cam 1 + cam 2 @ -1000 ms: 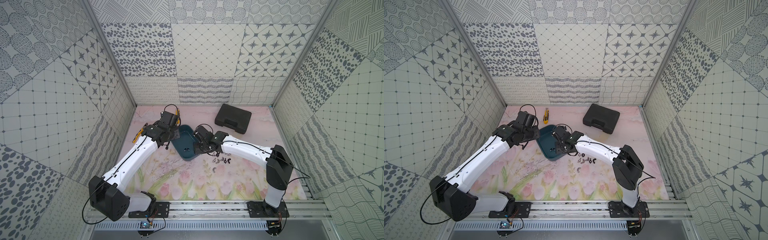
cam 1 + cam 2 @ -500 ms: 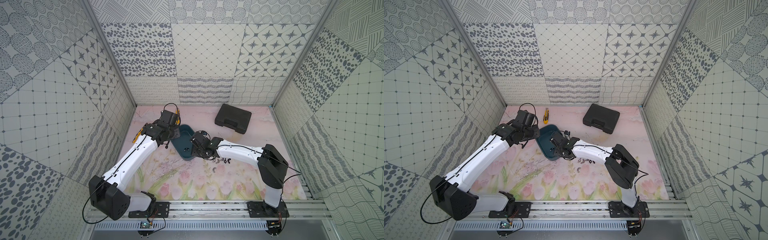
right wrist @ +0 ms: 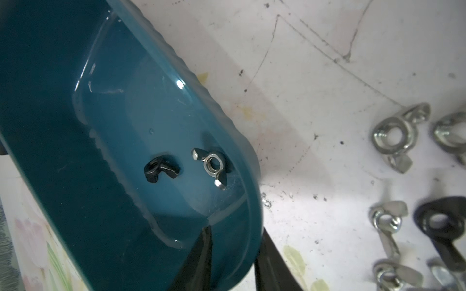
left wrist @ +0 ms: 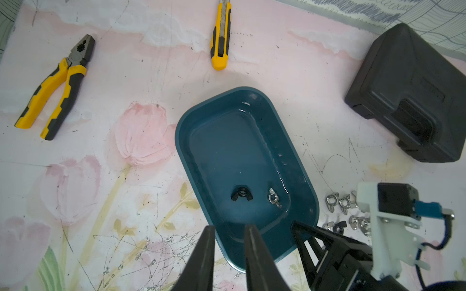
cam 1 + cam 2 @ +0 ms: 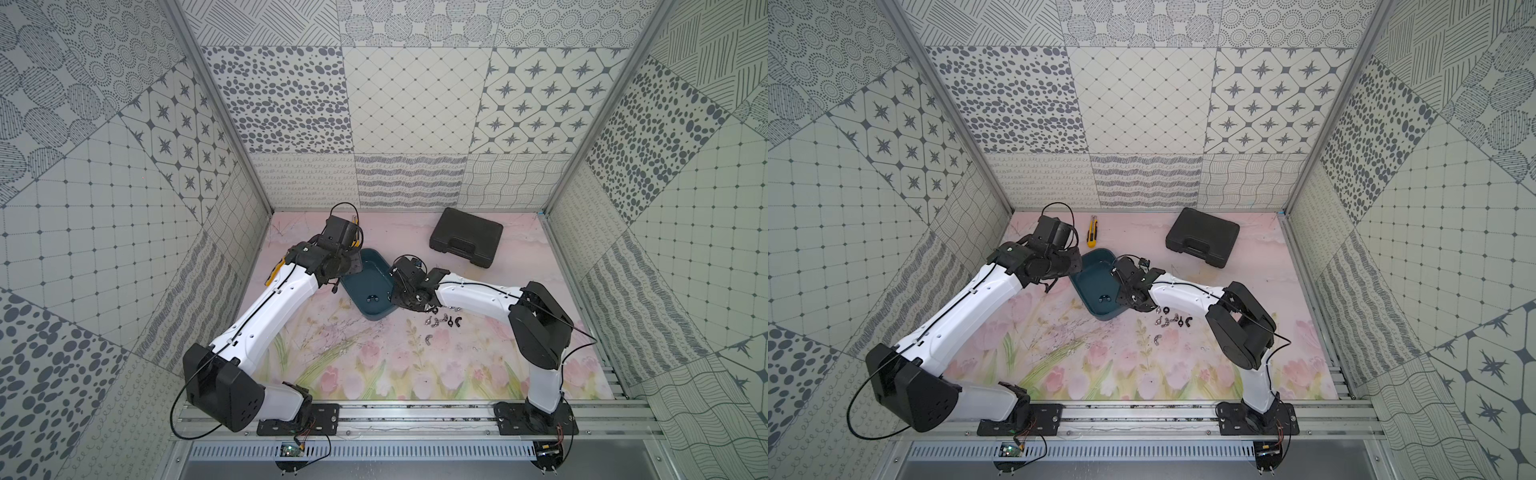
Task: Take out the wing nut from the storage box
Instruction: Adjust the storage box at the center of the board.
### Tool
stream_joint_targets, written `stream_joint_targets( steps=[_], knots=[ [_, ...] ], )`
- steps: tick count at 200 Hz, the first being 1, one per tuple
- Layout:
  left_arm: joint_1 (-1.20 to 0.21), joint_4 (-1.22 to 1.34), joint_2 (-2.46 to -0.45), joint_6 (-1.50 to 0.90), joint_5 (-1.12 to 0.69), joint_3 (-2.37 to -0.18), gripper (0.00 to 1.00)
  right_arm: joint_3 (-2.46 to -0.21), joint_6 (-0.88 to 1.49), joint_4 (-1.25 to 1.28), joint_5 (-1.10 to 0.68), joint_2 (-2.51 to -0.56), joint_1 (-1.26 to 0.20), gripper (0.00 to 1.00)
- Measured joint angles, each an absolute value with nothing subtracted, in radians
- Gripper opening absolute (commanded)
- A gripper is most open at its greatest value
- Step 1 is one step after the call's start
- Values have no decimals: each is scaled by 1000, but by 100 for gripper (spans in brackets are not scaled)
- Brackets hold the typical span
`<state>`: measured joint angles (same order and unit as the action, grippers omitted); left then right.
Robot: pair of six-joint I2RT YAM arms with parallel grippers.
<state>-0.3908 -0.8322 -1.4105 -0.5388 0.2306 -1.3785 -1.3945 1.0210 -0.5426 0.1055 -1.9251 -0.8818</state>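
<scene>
The storage box (image 5: 371, 277) (image 5: 1096, 277) (image 4: 227, 141) (image 3: 75, 105) is a dark teal tub lying mid-table. Two wing nuts lie on its floor: a black wing nut (image 4: 242, 197) (image 3: 161, 171) and a silver wing nut (image 4: 274, 197) (image 3: 213, 167). My right gripper (image 5: 394, 298) (image 5: 1124, 301) (image 3: 234, 254) is closing on the box's wall at its near right corner, one finger inside and one outside. My left gripper (image 5: 351, 266) (image 5: 1073, 266) (image 4: 229, 226) hovers at the box's left side, its jaws a narrow gap apart with nothing between them.
Several loose wing nuts (image 5: 440, 322) (image 5: 1173, 321) (image 4: 340, 201) (image 3: 393, 136) lie on the mat right of the box. A black case (image 5: 465, 243) (image 5: 1202, 237) (image 4: 413, 100) sits at the back right. A yellow utility knife (image 5: 1091, 232) (image 4: 220, 37) and pliers (image 4: 58, 88) lie at the back left.
My right gripper has come down at the box and is closing on its wall. The left arm has stayed put.
</scene>
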Motion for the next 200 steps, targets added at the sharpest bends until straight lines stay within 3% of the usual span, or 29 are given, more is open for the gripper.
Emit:
stream_joint_targets(
  steps=[83,200],
  knots=[
    [-432,-902,-1441,-492,127,-1343,25,-1428,850,-561,9,-1938,-816,18],
    [-502,-905,-1590,-468,21,-1320,25,-1629,566,-717,-102,-2019,-741,15]
  ],
)
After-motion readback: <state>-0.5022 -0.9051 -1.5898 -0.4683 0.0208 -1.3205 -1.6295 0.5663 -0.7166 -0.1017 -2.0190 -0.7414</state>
